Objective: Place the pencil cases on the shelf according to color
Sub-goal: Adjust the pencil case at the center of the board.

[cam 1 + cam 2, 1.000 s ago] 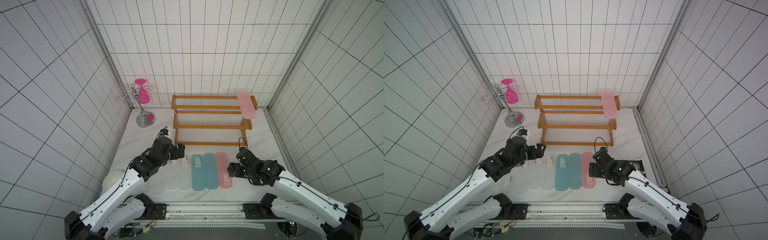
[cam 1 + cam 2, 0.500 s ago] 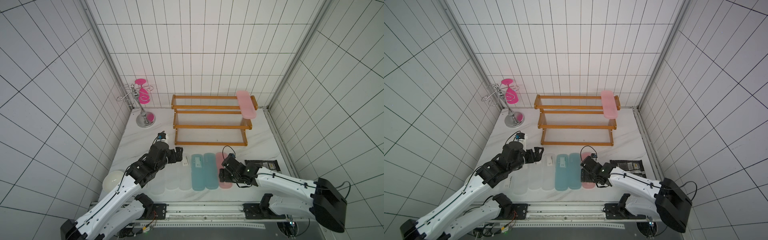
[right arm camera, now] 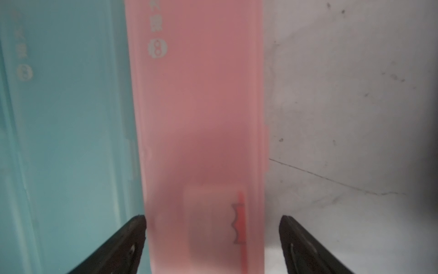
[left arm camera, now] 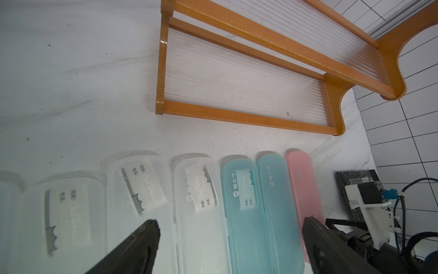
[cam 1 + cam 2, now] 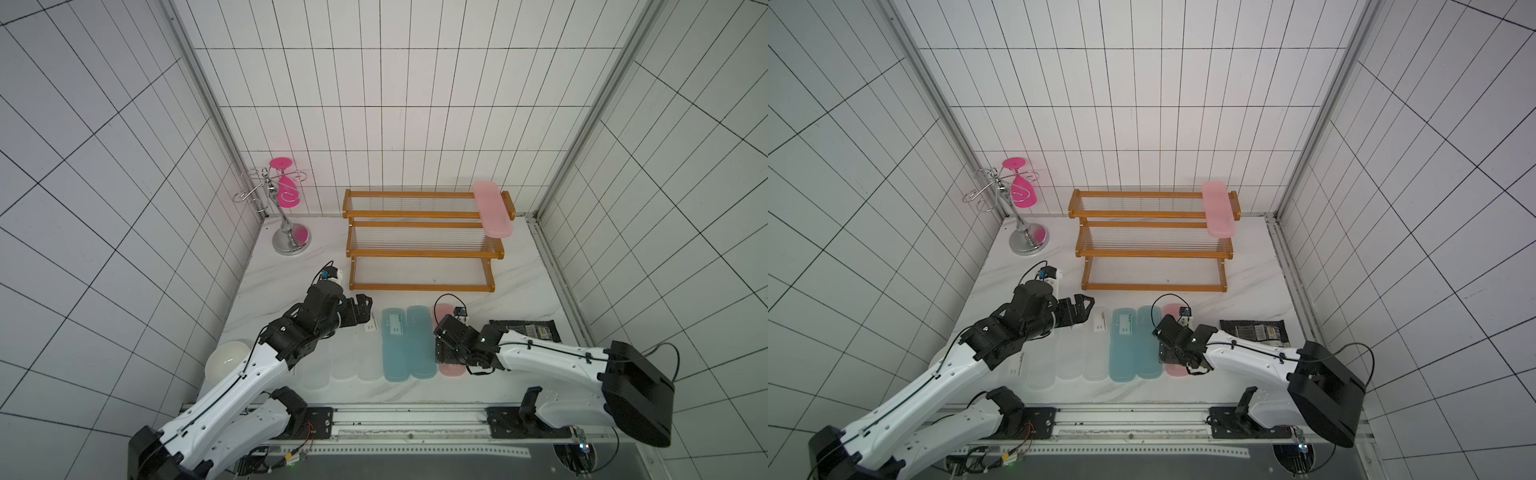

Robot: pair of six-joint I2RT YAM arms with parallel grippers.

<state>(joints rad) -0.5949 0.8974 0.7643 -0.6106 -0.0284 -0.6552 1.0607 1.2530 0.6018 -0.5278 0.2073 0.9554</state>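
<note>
Pink case (image 3: 196, 118), right gripper (image 3: 212, 220) astride (slack one edge)

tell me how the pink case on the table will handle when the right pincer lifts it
Probably stiff: the pink case is a flat moulded plastic box, so it should lift without sagging. Likely light, as the walls look thin and translucent. Its smooth sides might slip in the right pincer, whose open jaws straddle it; being flat, it shouldn't roll.
</note>
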